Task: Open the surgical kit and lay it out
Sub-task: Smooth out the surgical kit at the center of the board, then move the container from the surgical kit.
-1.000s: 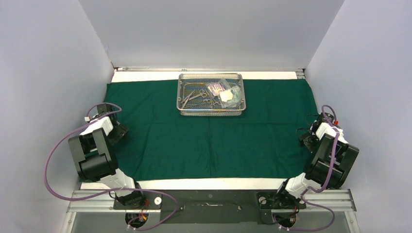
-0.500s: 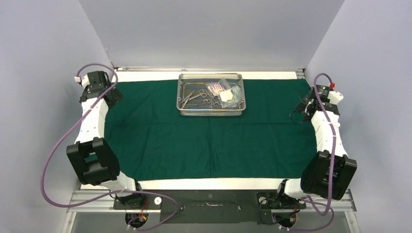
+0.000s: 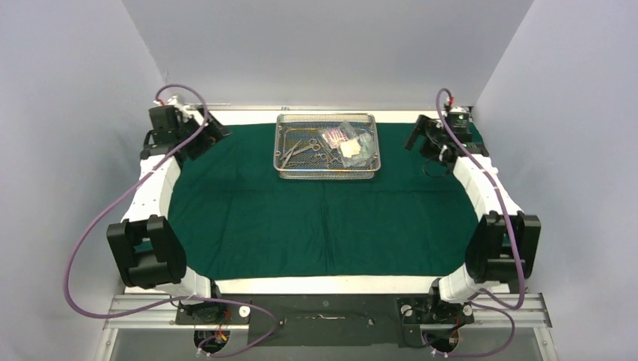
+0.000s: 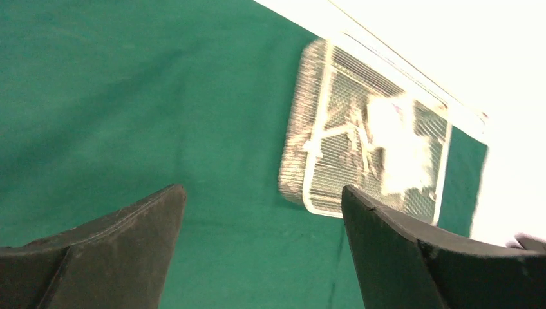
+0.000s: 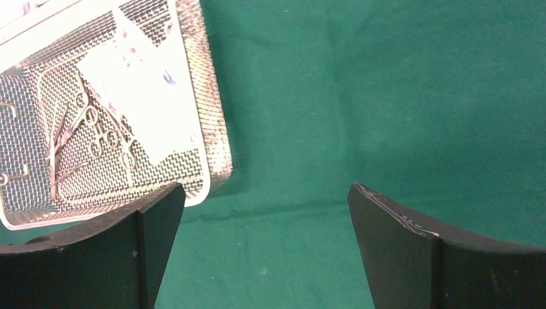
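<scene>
– Top external view: the dark green cloth [image 3: 323,226] lies spread flat over the table [image 3: 323,285], with fold creases crossing through its middle. Where's the tray?

– The wire-mesh tray [image 3: 326,174] sits on the cloth at twelve o'clock, close to the far edge and squared to it. Inside, the ring-handled forceps [image 3: 320,155] lie near the centre, the tweezers [image 3: 291,153] toward nine o'clock and the clear gauze packets [image 3: 348,141] toward three.

– And the arms?

– Both are stretched far out. The left gripper [image 3: 215,128] is at ten o'clock, over the cloth's far left corner, with the tray at its three o'clock. The right gripper [image 3: 415,136] mirrors it at two o'clock, with the tray at its nine.

– How do the jaws stand?

– On the left wrist camera they're wide apart, with only green cloth between them and the tray blurred beyond at one o'clock. The right wrist camera gives the same picture: jaws spread wide and nothing in them. The tray's corner shows at ten o'clock, forceps rings and a packet visible through the mesh.

– Any contact with the cloth?

– I can't tell from these angles. Both grippers are well apart from the tray, and everything in it lies loose.
</scene>
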`<act>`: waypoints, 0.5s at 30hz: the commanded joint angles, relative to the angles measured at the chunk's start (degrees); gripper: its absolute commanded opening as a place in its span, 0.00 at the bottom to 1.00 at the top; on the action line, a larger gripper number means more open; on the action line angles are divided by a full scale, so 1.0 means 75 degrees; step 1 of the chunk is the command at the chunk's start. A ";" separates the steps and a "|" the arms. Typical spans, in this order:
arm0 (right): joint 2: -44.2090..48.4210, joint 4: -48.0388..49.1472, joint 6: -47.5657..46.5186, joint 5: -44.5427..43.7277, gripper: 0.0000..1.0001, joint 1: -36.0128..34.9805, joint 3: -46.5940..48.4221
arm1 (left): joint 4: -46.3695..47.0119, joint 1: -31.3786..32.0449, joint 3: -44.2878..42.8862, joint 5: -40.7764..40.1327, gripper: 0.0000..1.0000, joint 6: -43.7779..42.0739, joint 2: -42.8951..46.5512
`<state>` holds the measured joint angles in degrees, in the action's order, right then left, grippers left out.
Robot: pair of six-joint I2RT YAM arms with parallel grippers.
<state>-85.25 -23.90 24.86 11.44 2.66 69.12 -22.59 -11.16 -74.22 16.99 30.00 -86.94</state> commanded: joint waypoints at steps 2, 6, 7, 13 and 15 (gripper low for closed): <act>-0.1065 0.0336 0.0206 0.0069 0.92 -0.0814 0.0853 | 0.1635 0.0935 0.0054 0.1044 0.85 0.0689 -0.0583; -0.1710 0.0413 0.0127 -0.0179 0.82 -0.1422 0.1222 | 0.1711 0.1532 -0.0274 0.1009 0.77 0.0793 -0.1415; -0.1838 0.0420 0.0099 -0.0329 0.81 -0.1566 0.1289 | 0.1550 0.1745 -0.0429 0.0871 0.77 0.0695 -0.1601; -0.2604 -0.0038 0.0376 -0.1981 0.77 -0.2060 0.1706 | 0.0695 0.2357 -0.1028 -0.0340 0.77 0.0271 -0.2411; -0.2775 -0.0095 0.0367 -0.2421 0.77 -0.2160 0.1762 | 0.0544 0.2448 -0.1134 -0.0557 0.76 0.0217 -0.2577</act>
<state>-104.68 -23.75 26.61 3.75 -12.84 79.46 -16.60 5.98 -78.13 17.96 33.56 -105.45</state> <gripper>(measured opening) 0.773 0.769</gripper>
